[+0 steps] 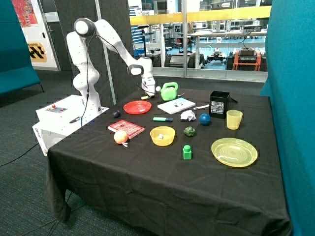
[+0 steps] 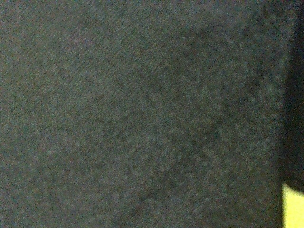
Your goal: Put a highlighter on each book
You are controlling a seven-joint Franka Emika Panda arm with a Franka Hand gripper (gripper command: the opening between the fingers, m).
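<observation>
Highlighters: a green one [image 1: 162,119] lay flat on the black cloth of the table [image 1: 147,182], between the white book [image 1: 176,105] and the yellow bowl [image 1: 162,135], touching neither. A yellow one [image 1: 145,97] lay at the far rim of the red plate [image 1: 137,107], right under the gripper [image 1: 149,92]. Neither book carried a highlighter. White book: thin, flat, small dark cover mark, lay just in front of the green watering can [image 1: 169,91]. Red book [image 1: 126,129]: thin, pale patterned cover, lay near the table's edge on the robot-base side, with a round orange-yellow ball [image 1: 120,136] touching its front corner.

Gripper hung low over the table beside the yellow highlighter and the watering can; cannot tell how wide it stood or whether it touched anything. Wrist view showed only woven dark cloth, close up, and a bright yellow corner [image 2: 293,206] at one edge, too little to identify.

Also on the cloth: crumpled white paper [image 1: 187,115], blue ball [image 1: 204,119], dark green lumpy object [image 1: 189,131], green block [image 1: 187,152], translucent yellow plate [image 1: 234,152], yellow cup [image 1: 234,119], black box [image 1: 219,103].
</observation>
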